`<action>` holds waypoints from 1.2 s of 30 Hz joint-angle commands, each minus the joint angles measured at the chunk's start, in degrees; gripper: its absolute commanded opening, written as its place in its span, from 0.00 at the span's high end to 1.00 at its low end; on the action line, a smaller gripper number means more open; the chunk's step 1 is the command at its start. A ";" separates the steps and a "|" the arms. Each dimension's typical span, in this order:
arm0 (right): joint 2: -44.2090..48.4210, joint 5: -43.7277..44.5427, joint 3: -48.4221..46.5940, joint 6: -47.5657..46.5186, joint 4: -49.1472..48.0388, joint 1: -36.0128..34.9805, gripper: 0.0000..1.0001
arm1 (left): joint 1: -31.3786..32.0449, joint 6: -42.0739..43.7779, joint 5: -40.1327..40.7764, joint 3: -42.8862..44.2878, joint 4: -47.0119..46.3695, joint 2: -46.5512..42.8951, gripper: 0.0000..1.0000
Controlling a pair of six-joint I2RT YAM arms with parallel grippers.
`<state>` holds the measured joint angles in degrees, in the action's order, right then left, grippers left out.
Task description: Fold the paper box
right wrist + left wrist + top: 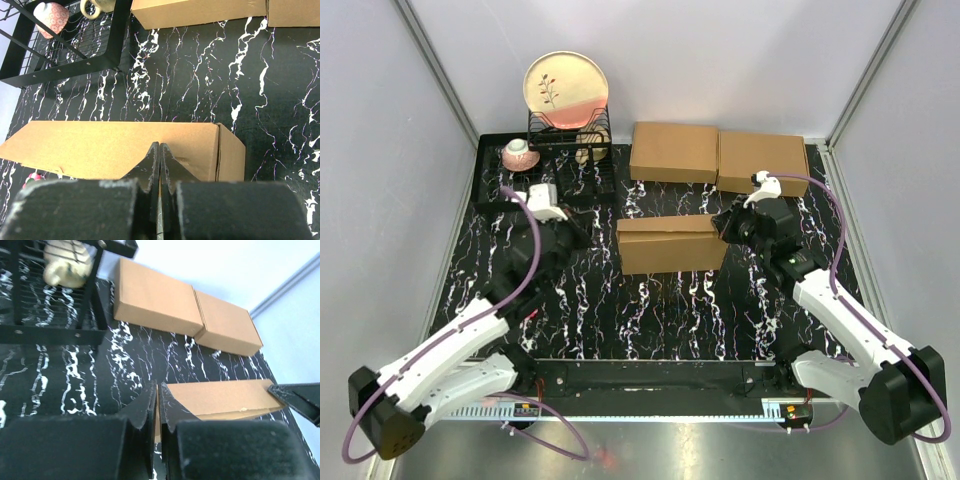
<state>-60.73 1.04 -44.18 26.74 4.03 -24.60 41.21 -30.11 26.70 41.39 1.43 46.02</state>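
Note:
The paper box (670, 243) is a closed, shallow brown cardboard mailer lying mid-table. My left gripper (588, 238) is at its left end. In the left wrist view the left gripper (159, 387) has its jaws pressed together on nothing, with the paper box (225, 397) beyond them. My right gripper (725, 228) is at the box's right end. In the right wrist view the right gripper (160, 145) is shut, its tips against the broad face of the paper box (100, 147) near the right corner.
Two similar flat brown boxes (675, 152) (763, 163) lie side by side at the back. A black dish rack (535, 165) at the back left holds a plate (566, 88) and a pink cup (519, 153). Grey walls close in three sides.

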 commanded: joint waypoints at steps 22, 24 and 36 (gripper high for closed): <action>-1.94 -0.95 0.59 -1.25 5.72 -0.18 1.00 | -0.25 -4.87 -11.41 -1.74 -18.13 18.14 1.00; -2.02 -0.95 0.50 -1.25 5.81 -0.10 1.00 | -0.26 -5.22 -11.49 -3.41 -18.92 18.05 1.00; -2.38 -0.95 0.94 -1.16 5.64 -0.10 1.00 | 0.27 -6.54 -12.28 -8.07 -21.21 19.19 1.00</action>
<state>-61.43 1.04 -44.25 26.57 3.44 -24.47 40.97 -35.81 16.05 35.70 -19.18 64.36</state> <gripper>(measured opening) 0.009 0.002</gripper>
